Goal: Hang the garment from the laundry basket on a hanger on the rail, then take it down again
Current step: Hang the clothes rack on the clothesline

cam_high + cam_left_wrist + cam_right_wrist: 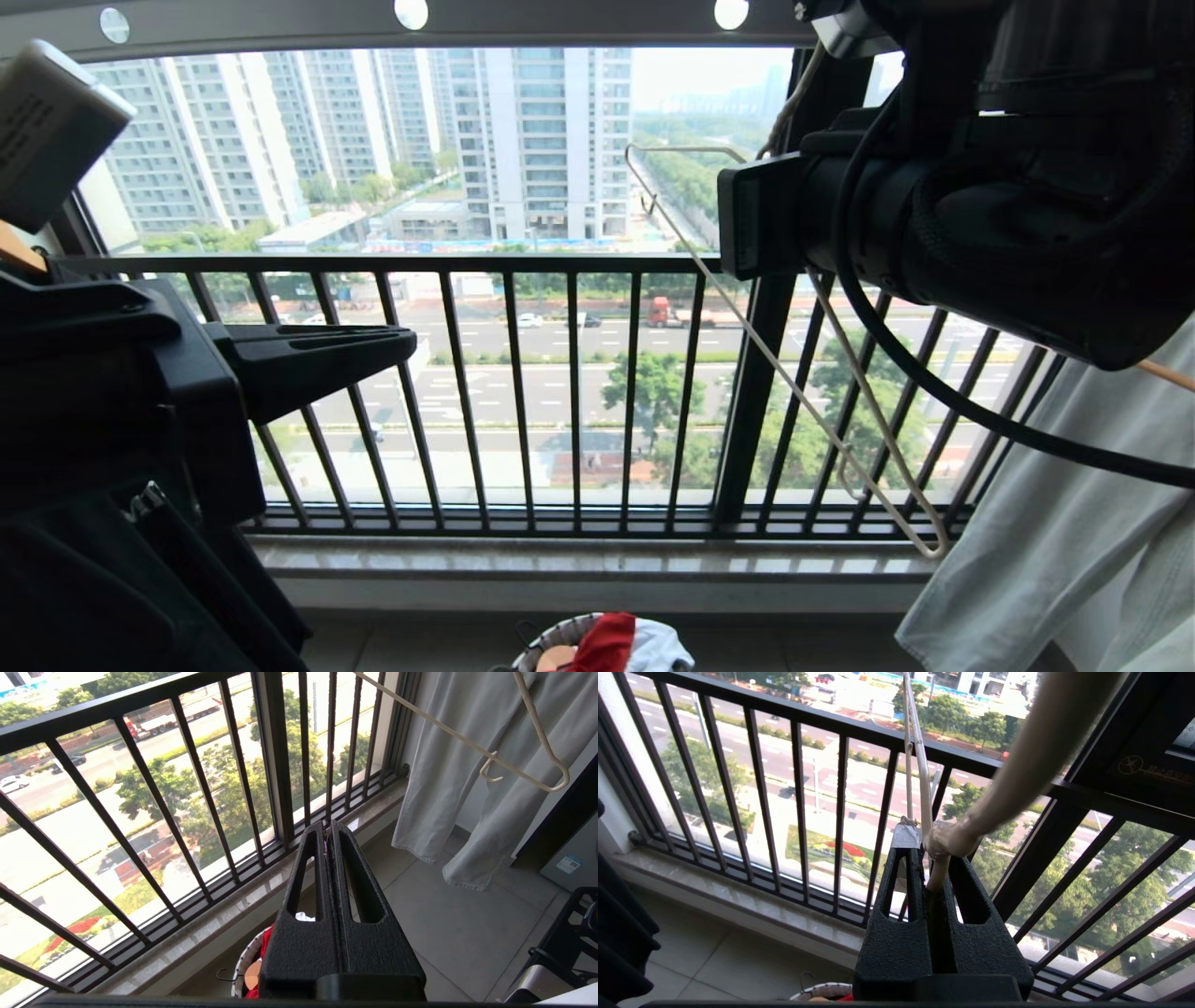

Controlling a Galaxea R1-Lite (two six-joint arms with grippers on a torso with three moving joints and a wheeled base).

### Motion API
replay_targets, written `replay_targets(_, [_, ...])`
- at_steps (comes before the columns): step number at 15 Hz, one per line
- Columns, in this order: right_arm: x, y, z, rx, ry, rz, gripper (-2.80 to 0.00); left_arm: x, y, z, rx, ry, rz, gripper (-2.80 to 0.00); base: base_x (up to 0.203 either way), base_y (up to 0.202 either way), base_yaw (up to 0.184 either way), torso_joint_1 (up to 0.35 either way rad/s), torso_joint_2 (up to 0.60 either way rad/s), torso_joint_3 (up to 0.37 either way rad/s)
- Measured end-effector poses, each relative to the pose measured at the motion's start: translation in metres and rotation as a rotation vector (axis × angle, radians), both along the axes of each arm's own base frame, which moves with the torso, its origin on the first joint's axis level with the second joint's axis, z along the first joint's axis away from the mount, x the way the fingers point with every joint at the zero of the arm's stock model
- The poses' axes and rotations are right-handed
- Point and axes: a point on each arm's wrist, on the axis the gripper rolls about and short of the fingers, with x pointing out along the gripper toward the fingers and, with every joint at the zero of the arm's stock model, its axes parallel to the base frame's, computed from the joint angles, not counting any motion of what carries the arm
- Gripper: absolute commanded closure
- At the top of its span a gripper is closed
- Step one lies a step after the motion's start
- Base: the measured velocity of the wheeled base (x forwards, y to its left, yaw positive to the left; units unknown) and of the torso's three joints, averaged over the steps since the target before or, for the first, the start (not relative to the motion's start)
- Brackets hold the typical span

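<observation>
The white wire hanger (794,373) hangs tilted in front of the window, one end low by the sill. My right gripper (930,851) is shut on it just below its twisted neck (948,837); its wires (920,765) run away from the jaws. In the head view the right arm (980,187) hides those fingers. The grey rail (560,17) with round holes runs overhead. The red garment (607,639) lies in the white-rimmed laundry basket (551,644) on the floor below. My left gripper (328,828) is shut and empty, held level above the basket (243,961).
A black barred railing (523,392) and a stone sill (597,560) close off the front. A pale grey-green garment (1055,541) hangs at the right and a black garment (93,579) at the lower left. A dark frame (565,952) stands on the tiled floor.
</observation>
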Motion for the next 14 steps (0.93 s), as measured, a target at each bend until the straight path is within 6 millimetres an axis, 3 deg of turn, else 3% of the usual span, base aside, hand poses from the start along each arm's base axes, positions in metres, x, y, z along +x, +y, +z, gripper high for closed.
replay_targets(10, [0.025,0.023,-0.002,0.011,-0.01,-0.09,0.0,-0.007,0.005,0.005,-0.017,-0.023,-0.001,0.0,0.0,0.0,0.0,0.0,0.0,0.0])
replay_targets(14, [0.036,0.015,-0.002,0.044,-0.007,-0.138,0.0,-0.009,0.006,0.006,-0.022,-0.03,-0.004,0.0,0.0,0.0,0.0,0.0,0.0,0.0])
